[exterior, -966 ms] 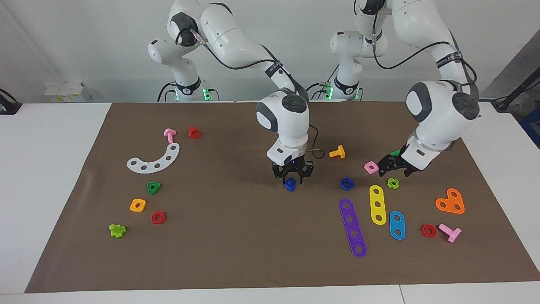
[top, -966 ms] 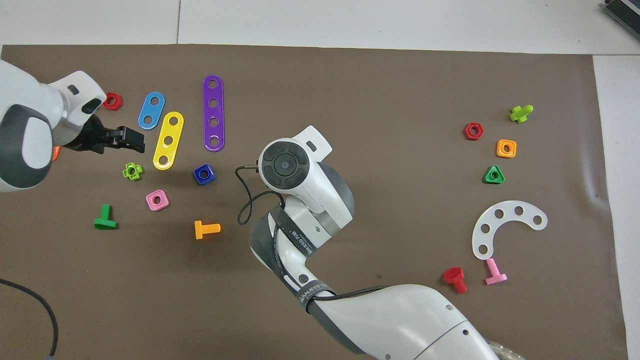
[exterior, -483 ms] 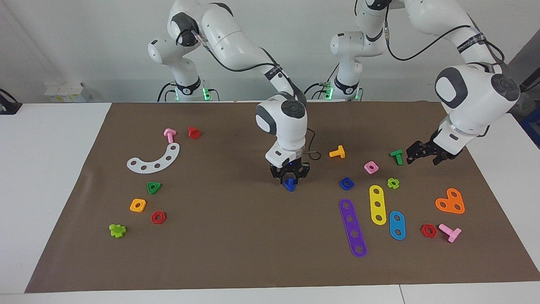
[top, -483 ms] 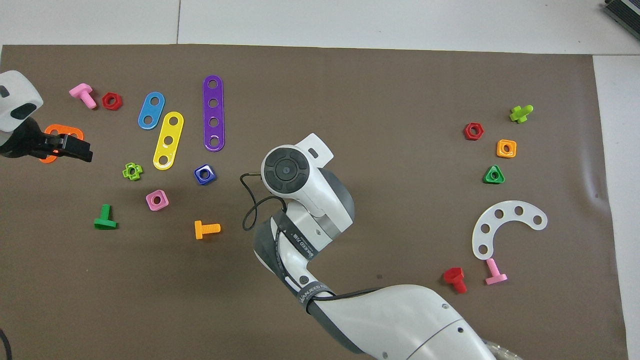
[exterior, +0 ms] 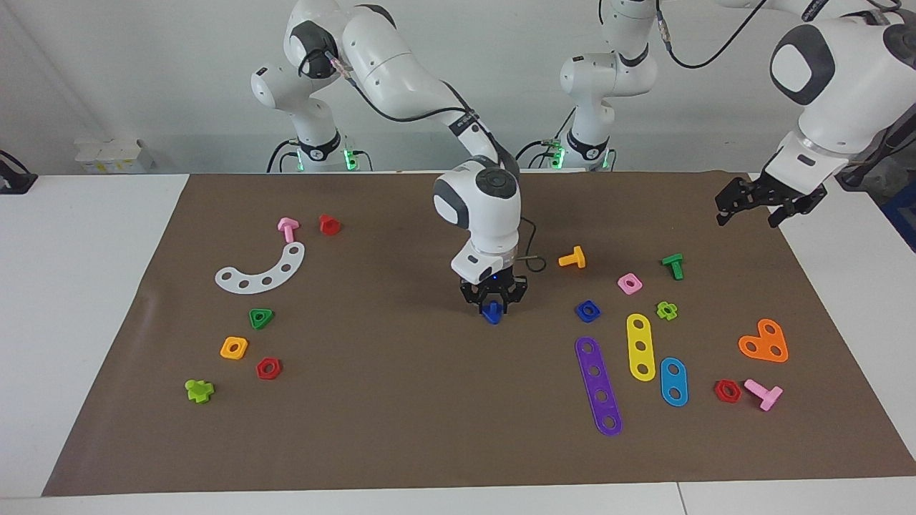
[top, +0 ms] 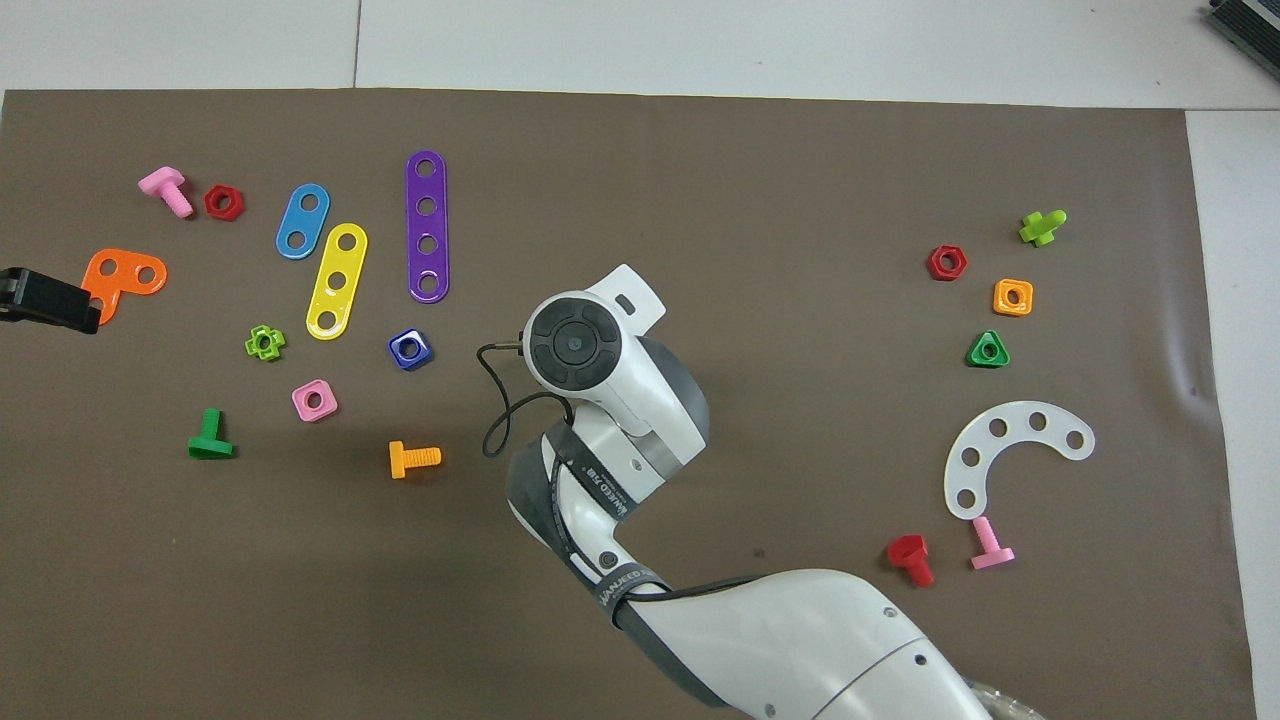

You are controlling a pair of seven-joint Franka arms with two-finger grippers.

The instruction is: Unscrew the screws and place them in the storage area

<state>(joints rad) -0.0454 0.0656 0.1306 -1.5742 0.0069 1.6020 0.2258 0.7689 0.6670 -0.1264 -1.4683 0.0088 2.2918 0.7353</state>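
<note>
The dark-blue screw [exterior: 491, 313] stands on the brown mat at mid-table. My right gripper [exterior: 492, 306] points straight down with its fingertips closing around the screw. The right arm's wrist [top: 575, 340] hides both of them in the overhead view. My left gripper [exterior: 749, 212] hangs open and empty, raised over the mat's edge at the left arm's end; only one dark finger [top: 45, 300] shows in the overhead view. The storage area [exterior: 315, 322] is the bare mat around the white curved strip [exterior: 261, 272] at the right arm's end, with nut shapes beside it.
A blue square nut [exterior: 587, 310], purple strip [exterior: 598, 386], yellow strip [exterior: 640, 347], orange bolt [exterior: 573, 257], pink nut [exterior: 629, 284] and green bolt [exterior: 673, 265] lie toward the left arm's end. A green triangle nut [exterior: 260, 318], orange square nut [exterior: 234, 347] and red hexagon nut [exterior: 268, 368] lie near the white strip.
The right gripper's fingers closed in on the blue screw. The left arm rose and swung away from the green bolt toward its own end of the table, empty.
</note>
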